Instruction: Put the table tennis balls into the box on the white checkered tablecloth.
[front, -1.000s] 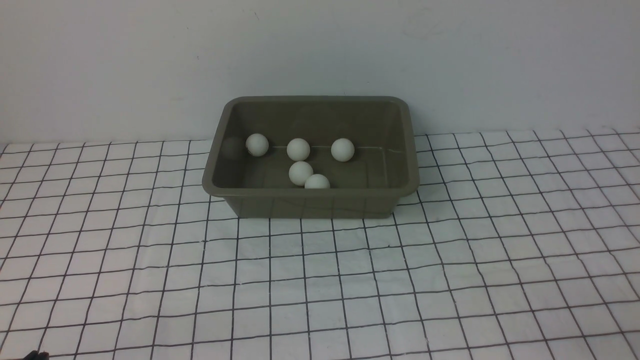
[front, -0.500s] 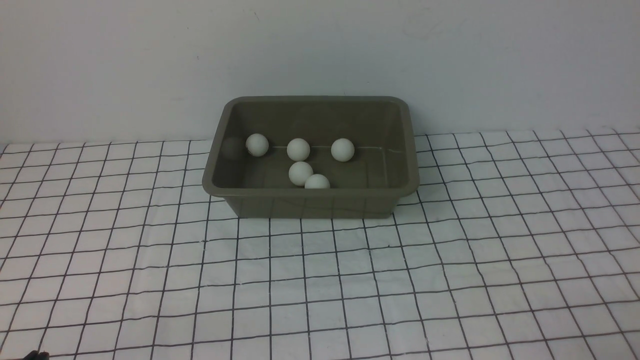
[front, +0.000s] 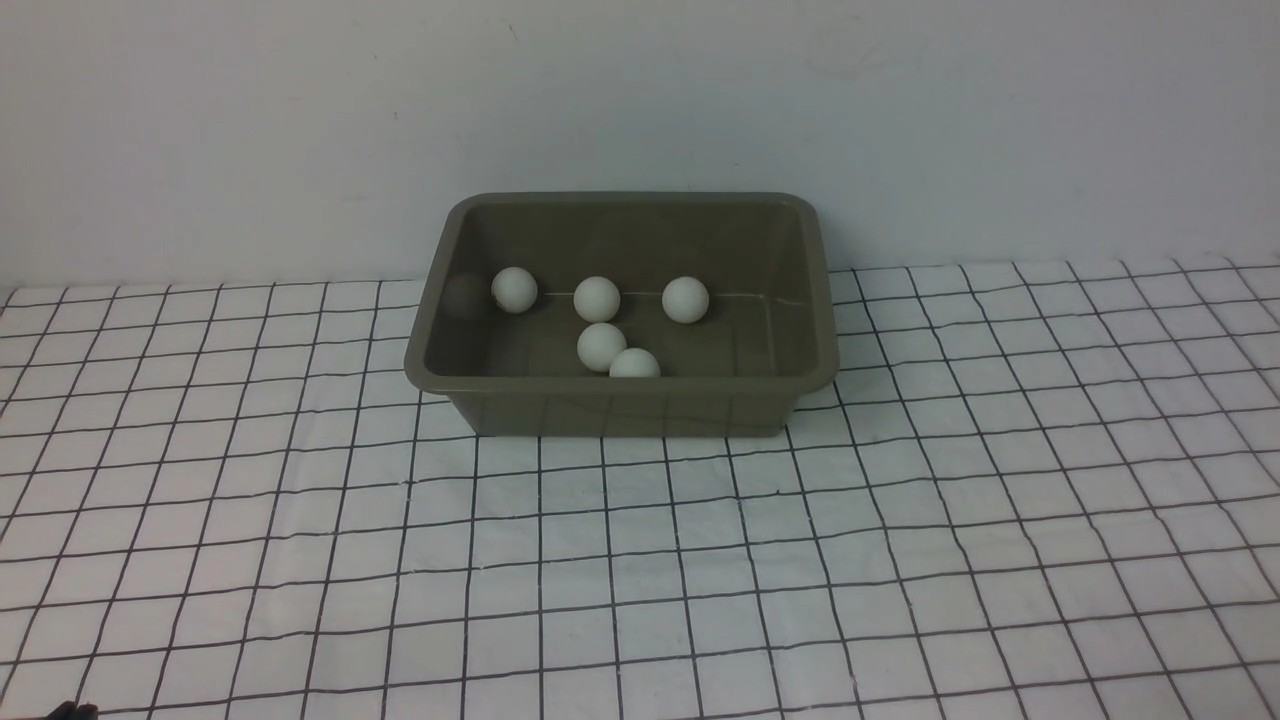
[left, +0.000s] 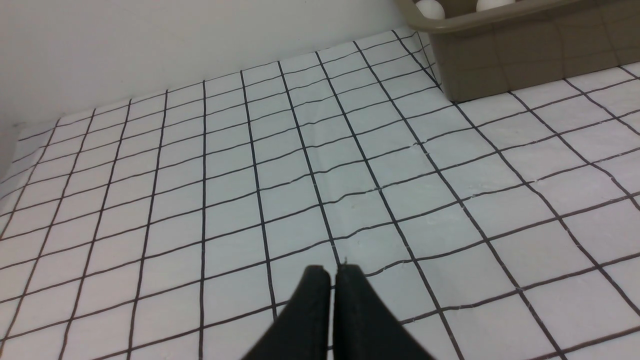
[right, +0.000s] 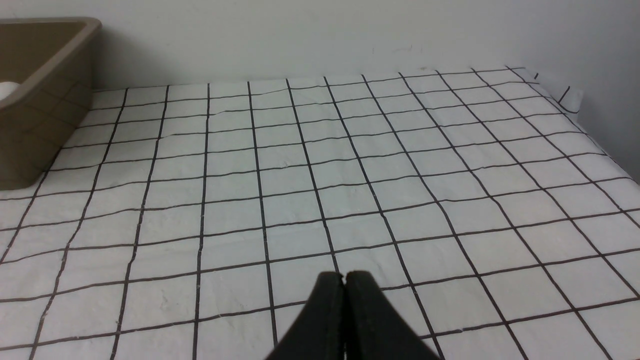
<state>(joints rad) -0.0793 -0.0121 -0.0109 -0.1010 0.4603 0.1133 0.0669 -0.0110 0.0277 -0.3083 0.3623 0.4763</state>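
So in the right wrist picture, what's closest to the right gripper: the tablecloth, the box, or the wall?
1. The tablecloth, lying right under and ahead of the shut right gripper.
2. The box, farther off at the cloth's side, with a ball peeking over its rim.
3. The wall, behind everything.

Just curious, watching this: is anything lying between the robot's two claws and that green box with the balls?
Nothing visible. Only bare tablecloth lies between the shut left gripper, the shut right gripper and the box.

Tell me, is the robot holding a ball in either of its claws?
No. The left gripper and the right gripper are both shut on nothing, above the tablecloth.
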